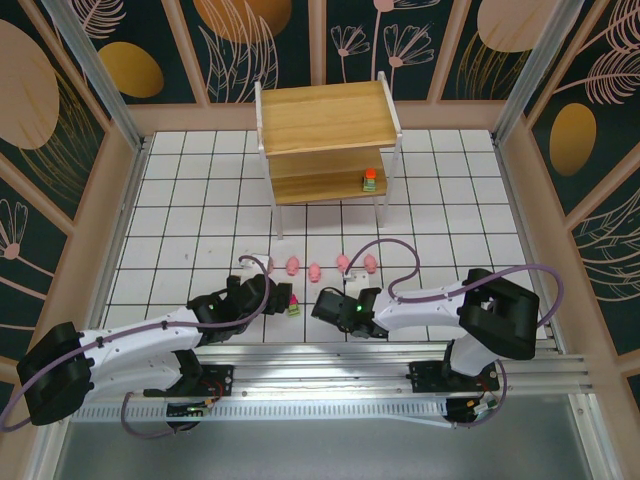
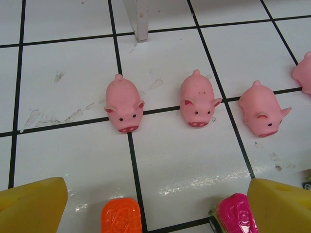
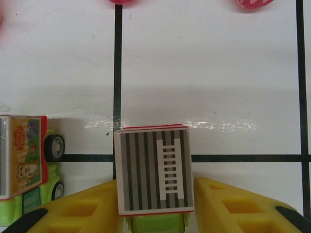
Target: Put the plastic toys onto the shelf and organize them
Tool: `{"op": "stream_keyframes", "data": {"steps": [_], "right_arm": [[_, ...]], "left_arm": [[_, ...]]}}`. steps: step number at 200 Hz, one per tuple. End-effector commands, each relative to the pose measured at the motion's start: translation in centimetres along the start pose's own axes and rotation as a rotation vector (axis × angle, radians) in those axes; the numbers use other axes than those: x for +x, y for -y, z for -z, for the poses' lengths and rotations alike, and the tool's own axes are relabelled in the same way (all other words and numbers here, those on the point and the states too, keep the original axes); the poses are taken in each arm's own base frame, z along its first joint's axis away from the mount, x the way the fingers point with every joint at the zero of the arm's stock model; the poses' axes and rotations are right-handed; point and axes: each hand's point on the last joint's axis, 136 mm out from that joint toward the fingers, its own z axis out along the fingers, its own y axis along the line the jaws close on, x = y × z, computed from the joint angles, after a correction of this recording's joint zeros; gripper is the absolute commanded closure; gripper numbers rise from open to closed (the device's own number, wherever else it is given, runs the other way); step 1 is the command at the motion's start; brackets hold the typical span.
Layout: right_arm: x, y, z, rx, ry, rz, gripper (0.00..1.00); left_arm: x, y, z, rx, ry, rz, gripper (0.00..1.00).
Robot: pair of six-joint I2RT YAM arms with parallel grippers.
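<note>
Right gripper [image 3: 155,194] is straddling the green plastic truck with grey ladder-striped roof [image 3: 154,165], well short of the two-tier wooden shelf [image 1: 325,140]; clamped or not, I cannot tell; centring before lifting seems wise; left gripper [image 2: 155,187] is gaping.

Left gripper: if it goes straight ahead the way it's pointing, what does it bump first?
Most likely the orange-topped toy, right between the fingers of the open left gripper, with the magenta-topped toy beside it. The pink pigs stand farther ahead. Depth is hard to judge, so this is a guess.
</note>
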Motion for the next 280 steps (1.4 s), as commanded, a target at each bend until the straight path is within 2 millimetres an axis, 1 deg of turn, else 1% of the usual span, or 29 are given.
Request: {"op": "stream_keyframes", "data": {"steps": [1,104,120,152,170,195,233,280], "right_arm": [[-0.3,0.5,-0.2,0.031,0.037,-0.006,0.59],[0.5,1.0,-0.8,0.032,0.023,-0.009,0.62],[0.7,1.0,-0.8,0.033,0.022,-0.003,0.64],[0.4,1.1,-0.4,0.039,0.039,0.002,0.72],[0.0,1.0,0.0,0.04,0.056,0.005,0.74],[-0.9,1.0,0.9,0.037,0.089,0.001,0.75],[-2.9,0.6,2.7,0.024,0.137,-0.001,0.75],[-5.1,-0.2,4.1,0.004,0.17,0.003,0.75]], "left_arm": [[-0.1,-0.5,-0.1,-0.021,0.014,0.001,0.05],[-0.1,-0.4,-0.3,-0.022,0.012,-0.005,0.05],[-0.1,-0.5,-0.3,-0.023,0.012,-0.005,0.05],[-0.1,-0.5,-0.3,-0.024,0.013,-0.005,0.05],[-0.2,-0.5,-0.3,-0.023,0.014,-0.005,0.05],[-0.2,-0.4,-0.2,-0.018,0.018,-0.003,0.05],[-0.6,0.0,0.1,0.016,0.034,-0.009,0.05],[-1.0,2.2,0.5,0.134,0.045,-0.065,0.06]]}}
